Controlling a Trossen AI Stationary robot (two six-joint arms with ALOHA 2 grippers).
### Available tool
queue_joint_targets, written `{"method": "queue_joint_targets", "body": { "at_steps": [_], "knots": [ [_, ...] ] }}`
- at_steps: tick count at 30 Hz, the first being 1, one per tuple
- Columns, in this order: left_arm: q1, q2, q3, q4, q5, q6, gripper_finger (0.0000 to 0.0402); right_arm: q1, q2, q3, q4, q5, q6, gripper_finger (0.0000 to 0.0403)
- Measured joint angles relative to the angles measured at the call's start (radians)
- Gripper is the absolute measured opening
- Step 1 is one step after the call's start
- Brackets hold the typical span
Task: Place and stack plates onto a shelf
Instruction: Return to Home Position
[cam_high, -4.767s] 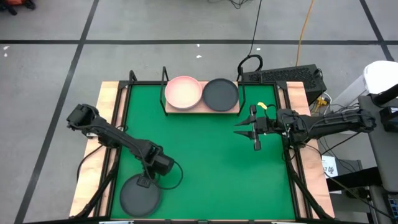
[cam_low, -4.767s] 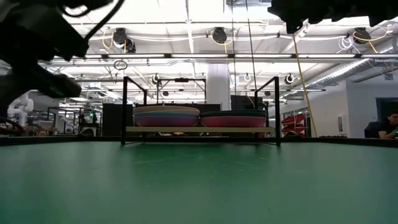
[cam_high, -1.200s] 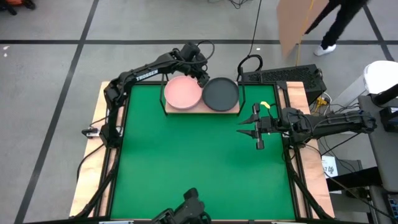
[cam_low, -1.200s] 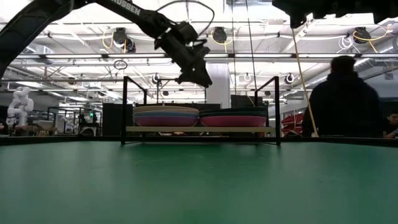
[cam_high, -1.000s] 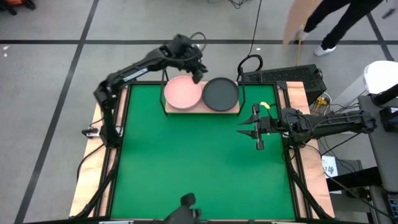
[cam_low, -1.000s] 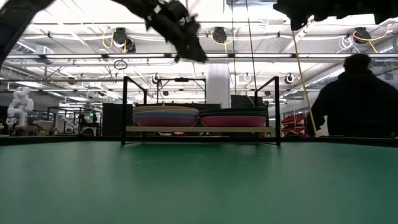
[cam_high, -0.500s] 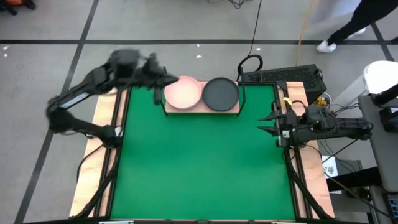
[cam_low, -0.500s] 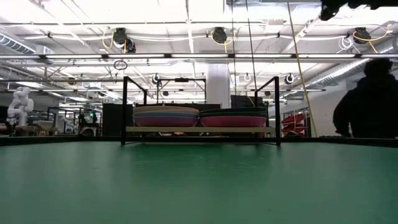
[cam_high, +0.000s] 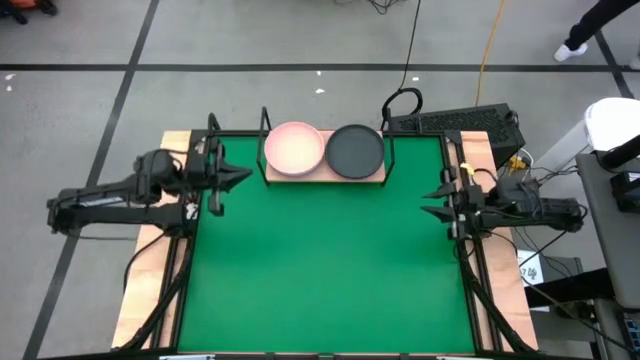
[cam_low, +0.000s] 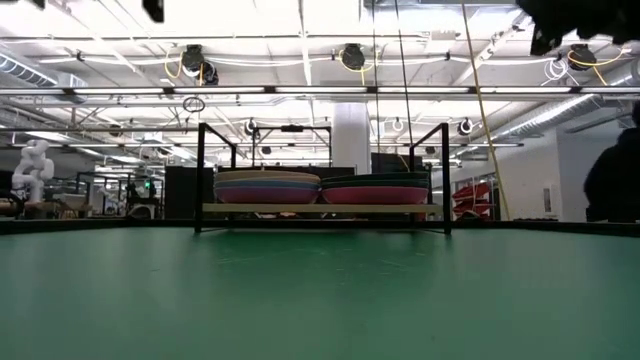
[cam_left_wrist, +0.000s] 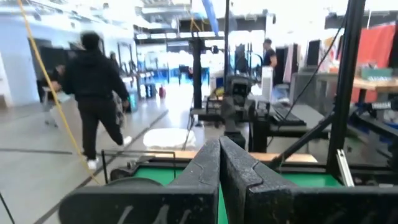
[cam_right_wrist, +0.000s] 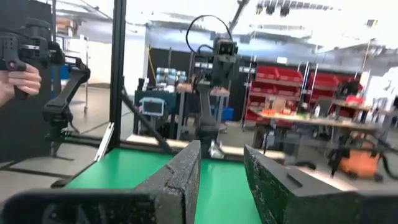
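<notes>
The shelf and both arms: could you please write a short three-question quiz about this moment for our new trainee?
1. True or false: a plate lies on the green mat.
2. On the shelf, which colour tops the stack nearer the left arm? A) pink B) blue C) teal
3. Judging by the wrist views, which stands open: the left tool or the right tool?

Key:
1. False; every plate in view sits on the shelf.
2. A, the pink plate; a dark grey plate tops the other stack.
3. The right tool; the left tool is shut.
</notes>
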Motion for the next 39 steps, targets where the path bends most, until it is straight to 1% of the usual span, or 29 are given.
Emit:
{"method": "queue_joint_targets", "body": {
  "at_steps": [3, 8, 12, 14, 16, 19, 21, 23, 26, 27, 34, 39],
  "knots": [
    [-0.005, -0.071, -0.133, 0.079, -0.003, -0.002, 0.0002, 0.000, -0.033, -0.063, 0.010, 0.000, 0.041, 0.0105],
    [-0.005, -0.148, -0.330, 0.229, -0.003, -0.027, 0.0001, 0.000, -0.059, -0.157, 0.124, 0.004, 0.048, 0.0105],
    [-0.005, -0.177, -0.451, 0.350, -0.003, -0.068, 0.0001, 0.000, -0.059, -0.214, 0.208, 0.045, 0.018, 0.0105],
    [-0.004, -0.181, -0.497, 0.393, -0.002, -0.082, 0.0001, 0.000, -0.059, -0.241, 0.230, 0.079, 0.006, 0.0105],
    [-0.004, -0.181, -0.532, 0.421, -0.001, -0.076, 0.0001, 0.000, -0.059, -0.272, 0.256, 0.083, -0.002, 0.0105],
    [-0.004, -0.181, -0.576, 0.440, 0.000, -0.053, 0.0001, 0.000, -0.059, -0.299, 0.296, 0.079, -0.006, 0.0100],
    [-0.004, -0.181, -0.606, 0.442, 0.000, -0.044, 0.0001, 0.000, -0.060, -0.309, 0.297, 0.078, -0.006, 0.0086],
    [-0.005, -0.179, -0.617, 0.429, 0.002, -0.052, 0.0001, 0.000, -0.058, -0.309, 0.265, 0.078, -0.008, 0.0062],
    [-0.005, -0.178, -0.617, 0.408, 0.033, -0.069, 0.0001, 0.000, -0.059, -0.309, 0.270, 0.077, -0.009, 0.0015],
    [-0.005, -0.178, -0.617, 0.408, 0.041, -0.068, 0.0001, 0.000, -0.059, -0.310, 0.268, 0.077, -0.009, 0.0008],
    [-0.006, -0.178, -0.617, 0.419, 0.045, -0.076, 0.0006, 0.000, -0.058, -0.311, 0.265, 0.081, -0.002, 0.0027],
    [-0.006, -0.178, -0.617, 0.418, 0.045, -0.076, 0.0013, 0.000, -0.058, -0.312, 0.266, 0.078, -0.002, 0.0029]
  ]
}}
